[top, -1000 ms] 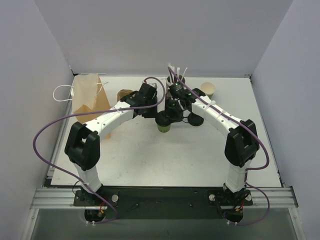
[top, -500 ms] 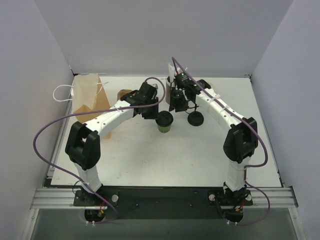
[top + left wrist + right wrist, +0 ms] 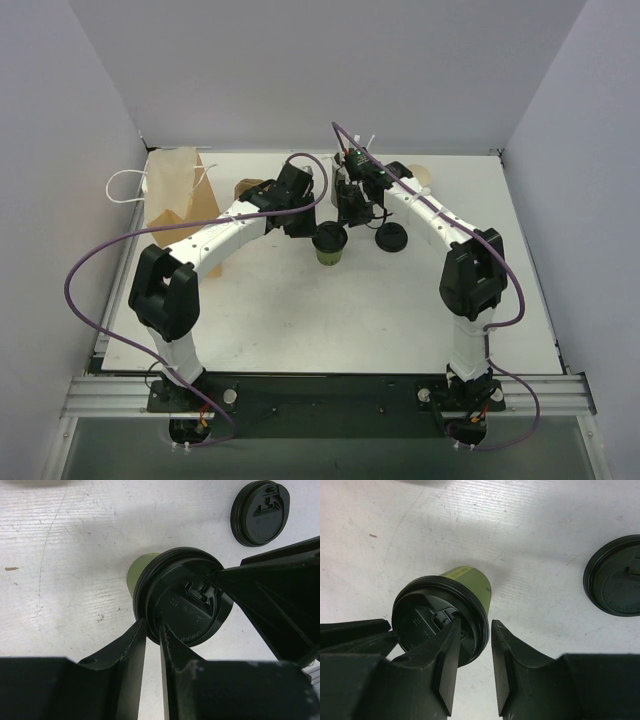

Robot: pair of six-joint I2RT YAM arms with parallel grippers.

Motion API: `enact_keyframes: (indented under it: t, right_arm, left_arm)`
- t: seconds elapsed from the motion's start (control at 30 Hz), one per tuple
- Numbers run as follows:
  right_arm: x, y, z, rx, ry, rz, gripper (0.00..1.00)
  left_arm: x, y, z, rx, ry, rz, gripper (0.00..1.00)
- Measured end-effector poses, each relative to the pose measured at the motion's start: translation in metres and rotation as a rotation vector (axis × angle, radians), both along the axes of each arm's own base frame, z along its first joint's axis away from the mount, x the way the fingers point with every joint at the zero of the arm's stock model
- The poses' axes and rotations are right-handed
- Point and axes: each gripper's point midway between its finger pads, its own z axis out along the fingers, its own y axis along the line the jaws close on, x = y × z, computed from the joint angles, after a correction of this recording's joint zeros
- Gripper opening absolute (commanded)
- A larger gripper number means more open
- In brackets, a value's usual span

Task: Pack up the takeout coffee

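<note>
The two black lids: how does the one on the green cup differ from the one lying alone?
The fitted lid caps the green cup; the loose lid lies bare on the table. The left gripper and right gripper sit at the fitted lid's rim; the loose lid lies clear of both. Both are round and black.

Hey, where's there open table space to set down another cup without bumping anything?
Freest: the near table, between the left arm and right arm, in front of the lidded cup. Also the right side beyond the loose lid. Crowded: back centre around that cup and the open cup; the paper bag fills the back left.
</note>
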Motion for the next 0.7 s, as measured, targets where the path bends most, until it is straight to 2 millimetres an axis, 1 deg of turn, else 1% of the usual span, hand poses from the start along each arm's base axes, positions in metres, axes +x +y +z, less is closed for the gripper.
enact_keyframes:
  t: [0.03, 0.17, 0.3, 0.7]
  right_arm:
    - [0.0001, 0.0003, 0.0001, 0.0, -0.001, 0.001, 0.23]
    - [-0.0001, 0.0012, -0.003, 0.004, 0.001, -0.005, 0.2]
    - [-0.0021, 0.0057, -0.0066, 0.024, 0.001, -0.013, 0.19]
    - [-0.0077, 0.0051, -0.0018, 0.035, -0.02, -0.048, 0.21]
  left_arm:
    - [-0.0002, 0.0, -0.0003, -0.001, 0.001, 0.002, 0.26]
    - [-0.0011, 0.0006, -0.0026, 0.0, 0.007, 0.007, 0.25]
    - [-0.0024, 0.0013, -0.0055, 0.0, 0.016, 0.014, 0.24]
    - [-0.0026, 0.0015, -0.0079, -0.002, 0.018, 0.018, 0.24]
